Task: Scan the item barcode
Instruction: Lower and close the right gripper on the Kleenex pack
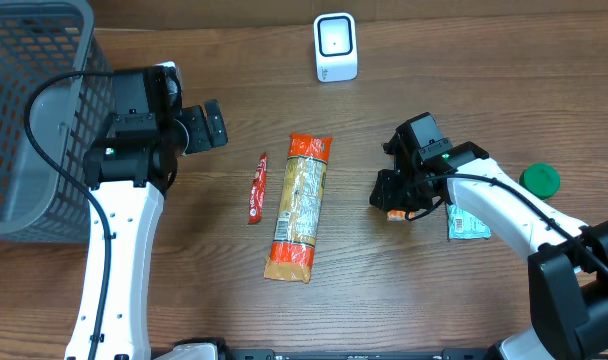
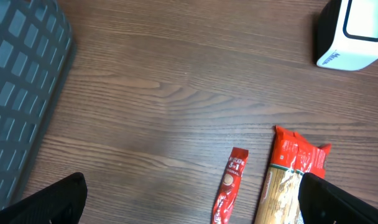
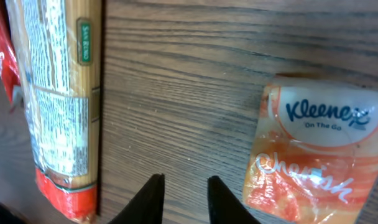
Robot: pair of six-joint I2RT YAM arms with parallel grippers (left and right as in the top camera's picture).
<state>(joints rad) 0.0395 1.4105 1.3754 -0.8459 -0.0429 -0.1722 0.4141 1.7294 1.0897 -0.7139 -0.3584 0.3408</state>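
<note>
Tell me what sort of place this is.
Probably a mock shop checkout: a white barcode scanner, a grey basket and packaged goods like the spaghetti pack on a wooden table.

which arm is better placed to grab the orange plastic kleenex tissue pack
Right. The right gripper hangs beside the orange plastic Kleenex tissue pack; the left gripper sits far off by the grey mesh basket.

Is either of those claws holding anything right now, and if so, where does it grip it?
Nothing is held. The left gripper is wide open, and the right gripper is slightly open with nothing in it, beside the Kleenex pack.
</note>
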